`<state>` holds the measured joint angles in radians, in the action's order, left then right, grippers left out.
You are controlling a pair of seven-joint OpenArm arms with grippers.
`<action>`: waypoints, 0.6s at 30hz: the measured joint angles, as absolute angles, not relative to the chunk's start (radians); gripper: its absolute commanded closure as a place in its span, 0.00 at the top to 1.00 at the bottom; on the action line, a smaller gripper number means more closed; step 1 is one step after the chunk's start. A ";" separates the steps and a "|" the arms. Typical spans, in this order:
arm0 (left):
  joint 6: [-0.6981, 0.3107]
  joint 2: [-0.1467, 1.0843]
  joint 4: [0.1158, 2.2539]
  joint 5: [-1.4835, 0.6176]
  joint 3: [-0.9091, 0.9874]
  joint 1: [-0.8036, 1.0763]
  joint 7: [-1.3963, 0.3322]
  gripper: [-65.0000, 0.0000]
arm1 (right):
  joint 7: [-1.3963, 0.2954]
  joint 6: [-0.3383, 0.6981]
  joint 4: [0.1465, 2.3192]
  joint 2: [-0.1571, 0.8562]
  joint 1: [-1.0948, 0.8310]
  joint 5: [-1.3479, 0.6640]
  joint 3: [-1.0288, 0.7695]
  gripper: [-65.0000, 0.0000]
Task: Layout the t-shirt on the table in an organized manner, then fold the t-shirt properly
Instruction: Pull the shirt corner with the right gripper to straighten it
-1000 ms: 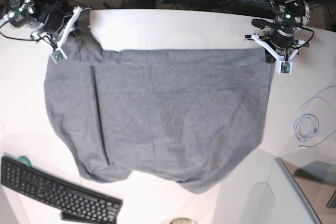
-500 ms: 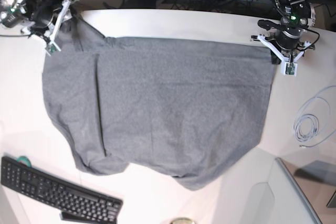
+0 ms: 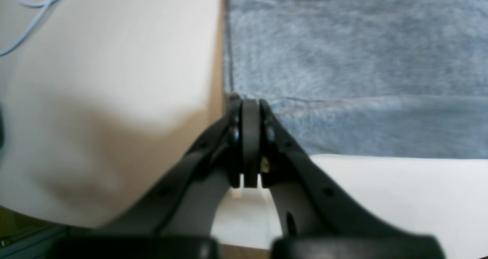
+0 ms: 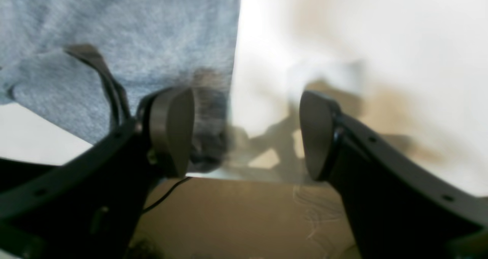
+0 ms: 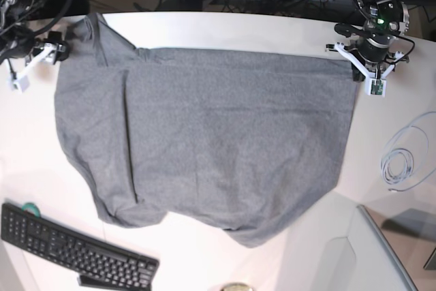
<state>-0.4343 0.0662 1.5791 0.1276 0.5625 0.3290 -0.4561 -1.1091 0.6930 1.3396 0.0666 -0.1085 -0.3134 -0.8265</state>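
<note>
Two end effectors are in view, one per arm. Left end effector sits at the far corner of the t-shirt, its jaws pressed together on the corner of the hem in the left wrist view; in the base view it stands at that same corner, on the right of the picture. Right end effector has its jaws wide apart and nothing between them; one pad lies just beside the cloth edge, the other over bare bench. In the base view the right end effector is just beside the garment's upper left corner.

One t-shirt, heather grey, lies spread over the white bench, far edge fairly straight, near edge uneven and rounded. One long lengthwise crease runs down its left portion, and the upper left corner is bunched and folded over.

Other items counted: one black keyboard near the front left edge, well apart from the shirt's far edge, and one coiled pale cable on the bench to the right, apart from the cloth.
</note>
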 measured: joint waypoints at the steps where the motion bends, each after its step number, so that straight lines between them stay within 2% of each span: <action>1: -0.434 0.065 1.579 0.127 0.562 0.327 -0.456 0.00 | -1.106 0.694 1.313 0.079 -0.099 -0.335 -0.833 0.64; 5: -0.435 0.064 1.579 0.127 0.561 0.327 -0.456 0.00 | -1.071 0.694 1.232 0.102 -0.071 -0.359 -0.844 0.64; 11: -0.435 0.064 1.579 0.127 0.561 0.327 -0.456 0.00 | -1.040 0.698 1.231 0.074 -0.073 -0.378 -0.844 0.64; 18: -0.435 0.061 1.579 0.127 0.561 0.327 -0.456 0.00 | -1.085 0.701 1.242 0.060 -0.070 -0.398 -0.838 0.63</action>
<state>-0.4347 0.0608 1.5791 0.1272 0.5613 0.3271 -0.4557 -1.0847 0.7010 1.2415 0.0597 -0.0696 -0.3977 -0.8379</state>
